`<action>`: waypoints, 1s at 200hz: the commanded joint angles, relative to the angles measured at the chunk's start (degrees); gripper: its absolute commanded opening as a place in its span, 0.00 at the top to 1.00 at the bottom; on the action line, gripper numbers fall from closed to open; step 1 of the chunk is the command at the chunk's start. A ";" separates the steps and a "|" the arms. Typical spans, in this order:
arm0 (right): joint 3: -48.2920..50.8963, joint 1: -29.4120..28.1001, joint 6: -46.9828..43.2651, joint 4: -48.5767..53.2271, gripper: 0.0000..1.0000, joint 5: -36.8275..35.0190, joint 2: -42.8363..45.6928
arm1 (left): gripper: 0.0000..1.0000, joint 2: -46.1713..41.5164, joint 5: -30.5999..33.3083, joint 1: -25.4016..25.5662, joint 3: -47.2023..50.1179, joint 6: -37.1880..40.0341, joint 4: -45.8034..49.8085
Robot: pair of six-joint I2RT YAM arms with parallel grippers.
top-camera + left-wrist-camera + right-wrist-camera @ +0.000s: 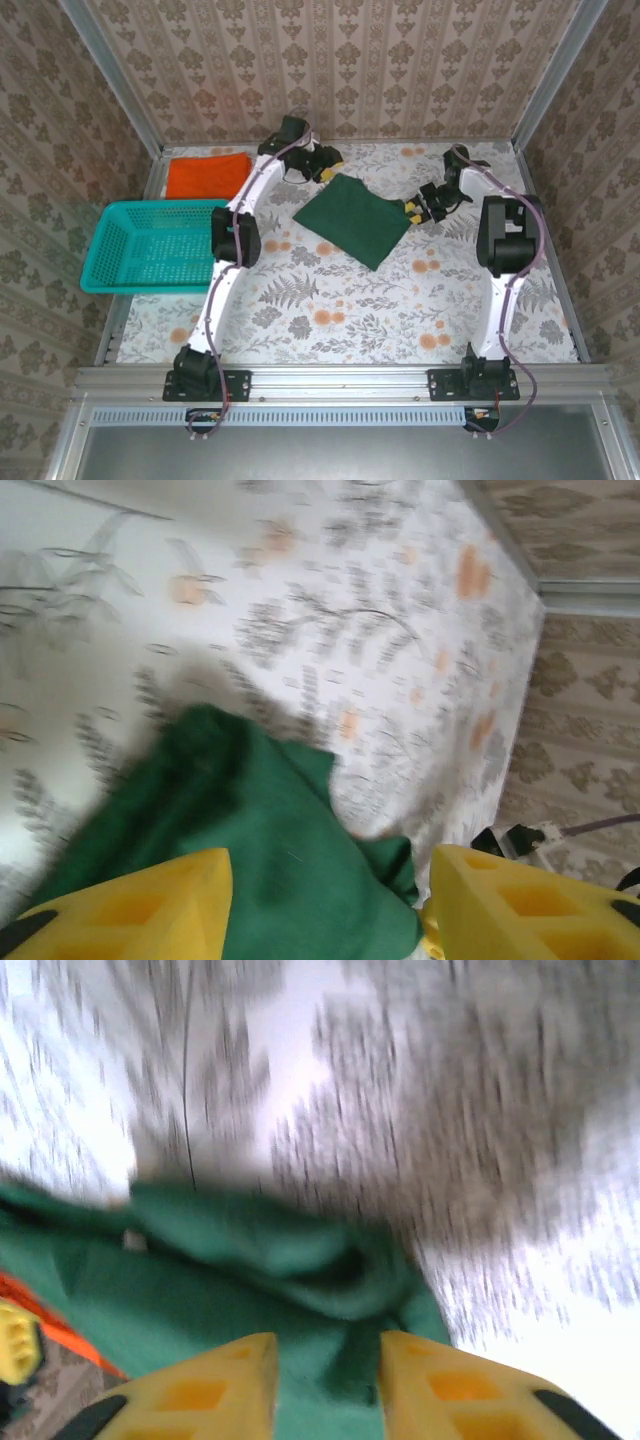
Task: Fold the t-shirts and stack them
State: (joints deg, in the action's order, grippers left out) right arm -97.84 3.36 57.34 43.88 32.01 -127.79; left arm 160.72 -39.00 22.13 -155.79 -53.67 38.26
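Note:
A dark green t-shirt (352,220) lies folded into a slanted rectangle at the middle of the table. The orange t-shirt (207,175) lies folded flat at the back left. My left gripper (330,168) hovers at the green shirt's far corner. In the left wrist view its yellow fingers (140,910) stand wide apart over the green cloth (270,850), so the left gripper (330,910) is open. At the shirt's right corner is my right gripper (412,208). Through the right wrist camera the right gripper (328,1390) is open by a narrower gap, with a bunched fold of green cloth (250,1260) just ahead of and below the tips.
A teal mesh basket (150,245) sits at the left edge, partly over the table's side. Patterned walls close the back and both sides. The floral tabletop (330,300) stretches in front of the green shirt.

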 commanded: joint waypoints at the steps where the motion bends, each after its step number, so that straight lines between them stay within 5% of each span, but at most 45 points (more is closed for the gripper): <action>1: -4.28 0.68 1.98 4.06 0.64 -3.56 0.52 | 0.33 -4.29 -0.55 -1.76 1.93 -3.59 -5.48; 26: -0.24 2.02 4.95 1.04 0.69 -5.75 5.57 | 0.29 -12.95 2.63 -2.77 11.50 1.82 -5.18; 58: 3.13 -0.29 -0.93 0.80 0.51 -9.67 13.39 | 0.29 -22.09 10.58 -1.26 18.69 12.64 4.02; 79: 10.37 -3.38 -3.25 -3.90 0.47 -8.90 19.25 | 0.30 -27.40 12.75 0.84 26.53 16.13 4.09; 134: 23.37 -17.11 -0.23 -16.95 0.62 -2.80 20.92 | 0.58 -26.67 5.88 6.18 33.22 25.75 10.32; 200: 28.46 -22.11 -4.03 -16.59 0.71 -4.51 13.82 | 0.62 -29.48 9.33 7.62 52.19 30.20 8.82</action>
State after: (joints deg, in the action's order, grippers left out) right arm -71.66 -19.16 56.49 25.85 28.34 -112.49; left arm 134.28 -31.03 30.28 -110.45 -27.00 46.41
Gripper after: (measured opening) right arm 0.312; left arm 0.383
